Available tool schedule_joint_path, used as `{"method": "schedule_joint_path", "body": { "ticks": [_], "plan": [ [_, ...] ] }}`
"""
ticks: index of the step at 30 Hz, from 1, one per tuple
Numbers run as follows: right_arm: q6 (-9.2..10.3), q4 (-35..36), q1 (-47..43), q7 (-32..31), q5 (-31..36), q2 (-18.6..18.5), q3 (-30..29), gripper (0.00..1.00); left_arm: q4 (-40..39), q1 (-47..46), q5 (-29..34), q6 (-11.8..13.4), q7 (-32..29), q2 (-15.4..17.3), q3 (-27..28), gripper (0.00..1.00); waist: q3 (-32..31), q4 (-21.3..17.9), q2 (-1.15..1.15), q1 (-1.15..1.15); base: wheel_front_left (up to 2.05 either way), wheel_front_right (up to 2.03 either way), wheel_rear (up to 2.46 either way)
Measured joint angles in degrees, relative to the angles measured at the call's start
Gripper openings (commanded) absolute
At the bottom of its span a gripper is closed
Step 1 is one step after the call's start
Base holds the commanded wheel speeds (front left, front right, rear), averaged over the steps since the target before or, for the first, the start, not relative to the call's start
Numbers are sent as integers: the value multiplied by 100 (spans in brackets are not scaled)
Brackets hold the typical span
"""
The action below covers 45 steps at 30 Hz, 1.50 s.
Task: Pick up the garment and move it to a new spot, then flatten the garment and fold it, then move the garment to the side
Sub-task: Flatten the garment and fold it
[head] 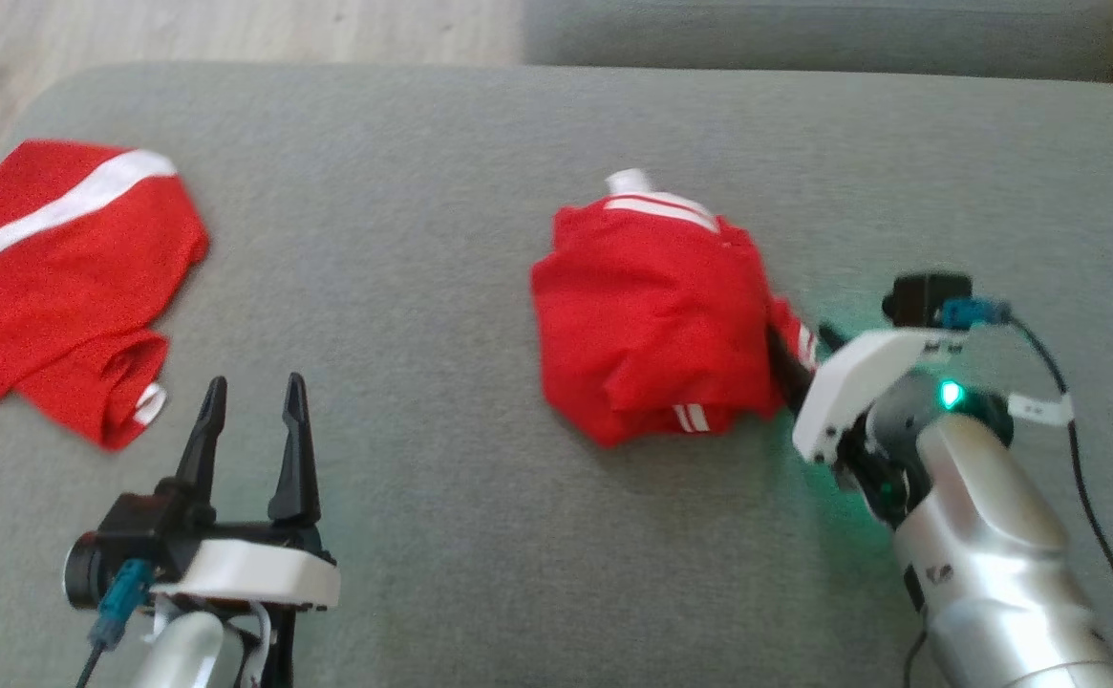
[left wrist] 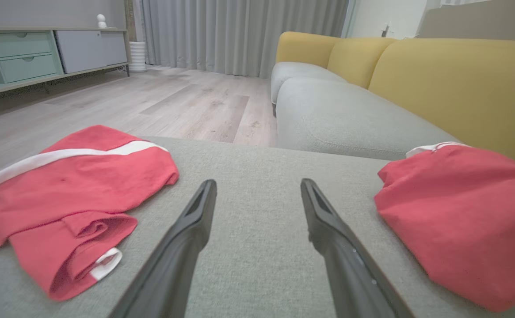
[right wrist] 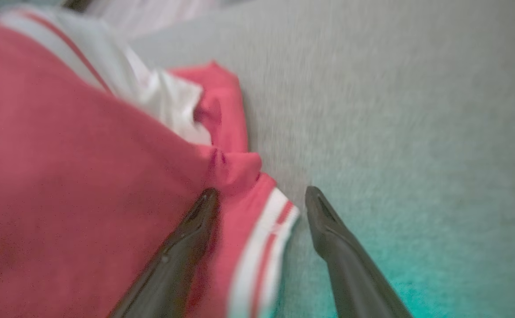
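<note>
A bunched-up red garment [head: 652,325] with white stripes lies near the middle of a grey cushion [head: 480,554], while a second red garment [head: 59,287] with a white band lies loosely spread at the cushion's left end.

From the head view, the right arm's silver forearm [head: 986,535] slants up from the lower right, a green light lit at its wrist, and brings the right gripper [head: 802,352] against the bunched-up garment's right edge. The blurred right wrist view gives the detail: the fingers are spread apart, one lying on the red fabric beside a striped cuff [right wrist: 268,229], the other on bare cushion, with nothing clamped between them.

The left gripper [head: 252,401] sits at the lower left, fingers pointing up the view and held apart over bare cushion between the two garments; they do not touch the cushion. Its wrist view takes in the room beyond: a wooden floor [left wrist: 173,101], grey curtains [left wrist: 239,31], a pale sideboard [left wrist: 27,53] and a sofa with yellow back cushions [left wrist: 460,79].
</note>
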<state>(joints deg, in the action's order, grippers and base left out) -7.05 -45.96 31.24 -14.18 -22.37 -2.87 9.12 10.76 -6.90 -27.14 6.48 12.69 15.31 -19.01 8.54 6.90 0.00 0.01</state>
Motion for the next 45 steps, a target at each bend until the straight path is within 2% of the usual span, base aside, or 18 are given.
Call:
{"method": "schedule_joint_path", "body": {
  "ticks": [4, 5, 6, 7, 10, 13, 18, 21, 24, 27, 31, 35, 40, 45],
  "plan": [
    [0, -444, 113, -31, 224, -47, 15, 100, 43, -3, 0, 0, 7, -13, -21, 100, 96, 212, 0, -2, 0, 0, 0],
    [0, -519, 183, -43, 316, -62, 21, 68, 49, -3, 0, 0, 7, -16, -21, 100, 102, 237, 0, -1, 0, 0, 0],
    [0, -578, 237, -48, 417, -73, 44, 17, 60, -3, 0, 1, 7, -20, -20, 100, 90, 245, 0, 0, 0, 0, 0],
    [0, -594, 252, -46, 508, -83, 107, 0, 70, -2, 0, 1, 9, -21, -18, 100, 62, 244, 0, 0, 0, 0, 0],
    [0, -571, 164, 45, 622, -74, 218, 0, 80, 4, -1, 4, 49, -24, -15, 100, -56, 213, 0, -2, 0, 0, 0],
    [0, -218, 14, 230, 626, -73, 301, 0, 85, 12, -2, 7, 49, -23, -12, 100, -197, 164, 0, -1, 0, 0, 0],
    [0, 1271, 76, 289, 404, -80, 736, 0, 41, 84, -3, 18, 57, -22, -10, 100, -455, 71, 0, -2, 0, 0, 0],
    [0, 2181, 367, 52, 255, -86, 1063, 0, -8, 199, -4, 59, 57, -23, -12, 100, -570, 28, 0, -2, 0, 0, 0],
    [0, 2716, 862, -121, 69, -87, 1504, 0, -47, 268, -4, 60, 57, -22, -18, 100, -602, 15, 0, -2, 0, 0, 0],
    [0, 2794, 1551, -22, -200, -91, 1916, 0, -110, 257, -4, 63, 58, -24, -25, 100, -571, 42, 0, -1, 0, 0, 0],
    [0, 2793, 2497, 561, -799, -111, 2187, 0, -155, 257, -4, 63, 76, -33, -100, 100, -534, 118, 0, -2, 0, 0, 0],
    [0, 2811, 3208, 1266, -1254, -109, 2046, 0, -172, 258, -4, 63, 105, -34, -104, 100, -506, 133, 0, -1, 0, 0, 0],
    [0, 2665, 3372, 1468, -1333, -114, 1615, 0, -210, 258, -4, 108, 108, -31, -76, 100, -487, 65, 0, -2, 0, 0, 0],
    [0, 2395, 2685, 1035, -844, -122, 1088, 0, -297, 257, -4, 118, 110, -18, 36, 100, -402, -114, 0, -2, 0, 0, 0]
  ]
}}
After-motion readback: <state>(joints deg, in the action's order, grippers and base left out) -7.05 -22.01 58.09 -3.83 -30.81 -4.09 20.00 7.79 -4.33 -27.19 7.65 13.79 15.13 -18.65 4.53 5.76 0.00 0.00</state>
